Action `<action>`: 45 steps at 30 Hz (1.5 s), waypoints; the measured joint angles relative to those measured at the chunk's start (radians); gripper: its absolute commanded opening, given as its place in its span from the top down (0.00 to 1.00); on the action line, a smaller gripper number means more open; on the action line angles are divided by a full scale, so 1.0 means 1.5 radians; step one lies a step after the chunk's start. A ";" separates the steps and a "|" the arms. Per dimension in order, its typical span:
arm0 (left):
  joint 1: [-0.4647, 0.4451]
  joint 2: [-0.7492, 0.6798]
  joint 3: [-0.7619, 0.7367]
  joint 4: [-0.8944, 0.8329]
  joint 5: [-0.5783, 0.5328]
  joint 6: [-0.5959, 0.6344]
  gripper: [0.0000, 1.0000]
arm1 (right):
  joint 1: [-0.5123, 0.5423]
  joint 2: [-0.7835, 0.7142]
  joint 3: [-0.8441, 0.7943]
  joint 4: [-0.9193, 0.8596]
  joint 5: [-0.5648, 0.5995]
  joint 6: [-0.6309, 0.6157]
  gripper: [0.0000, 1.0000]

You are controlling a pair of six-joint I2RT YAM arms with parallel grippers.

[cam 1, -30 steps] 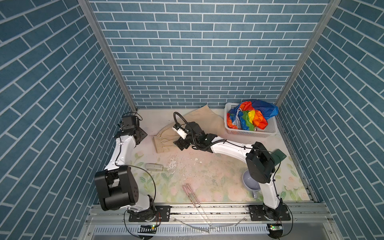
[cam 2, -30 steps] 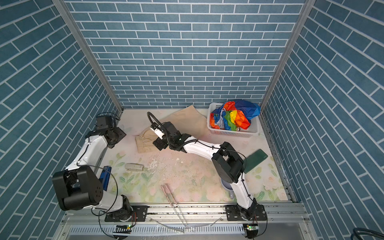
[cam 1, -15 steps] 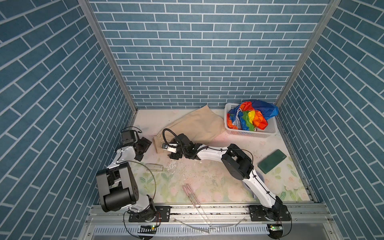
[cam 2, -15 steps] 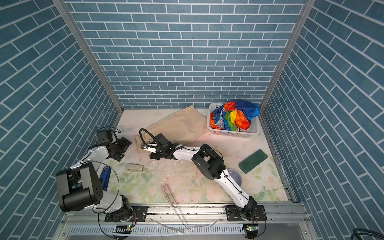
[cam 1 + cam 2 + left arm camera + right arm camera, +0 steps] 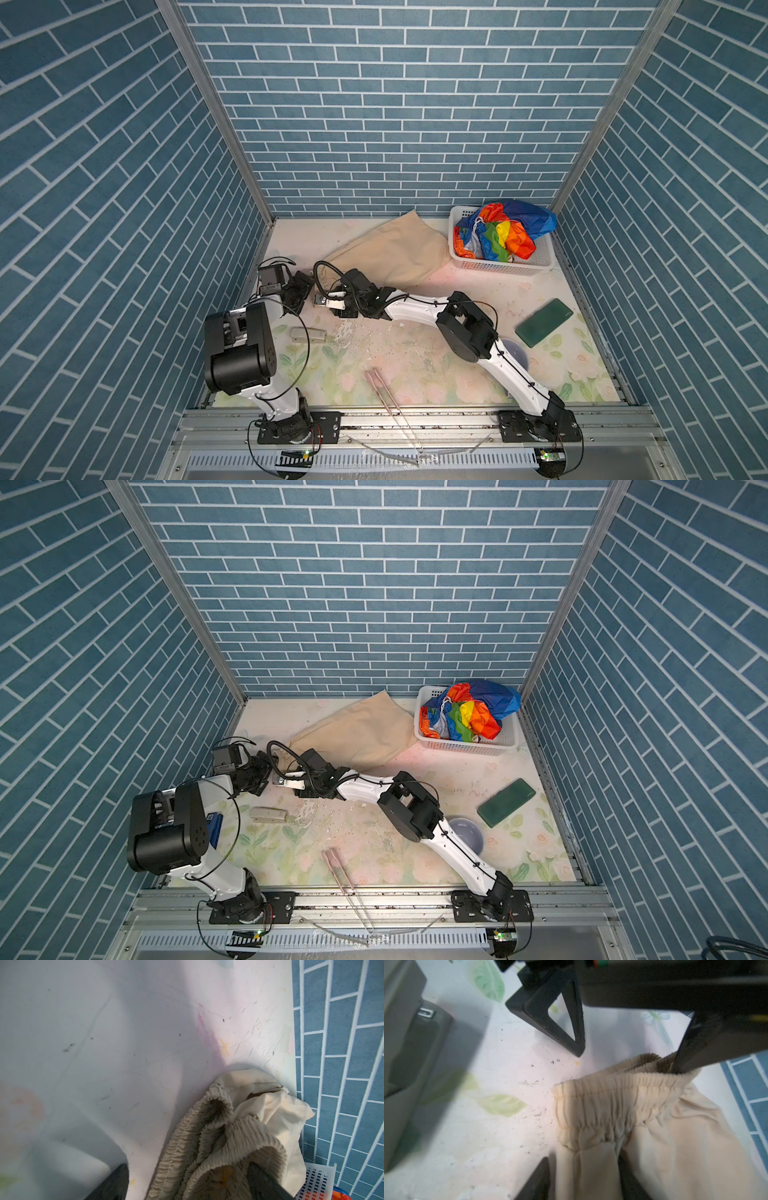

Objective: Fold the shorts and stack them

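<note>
Both arms have dropped to the waistband end of the beige shorts (image 5: 390, 253), now drawn out long away from the basket (image 5: 536, 268).
Long axis runs from beside the basket to the claws; rainbow shorts (image 5: 503, 232) sit inside it. Left claw (image 5: 187, 1180), elbow folded, gapes astride the gathered band; right claw (image 5: 583, 1178), arm outstretched, has cloth between its jaws, grip uncertain.
</note>
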 measured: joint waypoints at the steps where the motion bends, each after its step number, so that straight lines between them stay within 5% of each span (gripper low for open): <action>1: 0.000 -0.003 -0.001 -0.004 -0.004 -0.001 0.11 | 0.000 0.009 0.018 -0.011 -0.001 0.002 0.92; 3: 0.000 -0.016 -0.005 -0.023 -0.017 -0.001 0.11 | -0.001 0.016 0.034 -0.022 -0.003 0.008 1.00; 14: -0.002 -0.114 -0.084 -0.035 -0.055 -0.012 0.06 | -0.007 0.017 0.038 -0.017 -0.028 0.075 1.00; 34: -0.043 -0.098 -0.122 0.167 -0.019 -0.105 0.00 | -0.052 0.016 -0.011 0.084 -0.139 0.244 1.00; 45: -0.074 -0.039 -0.122 0.215 -0.011 -0.117 0.06 | -0.069 0.001 -0.063 0.157 -0.175 0.315 1.00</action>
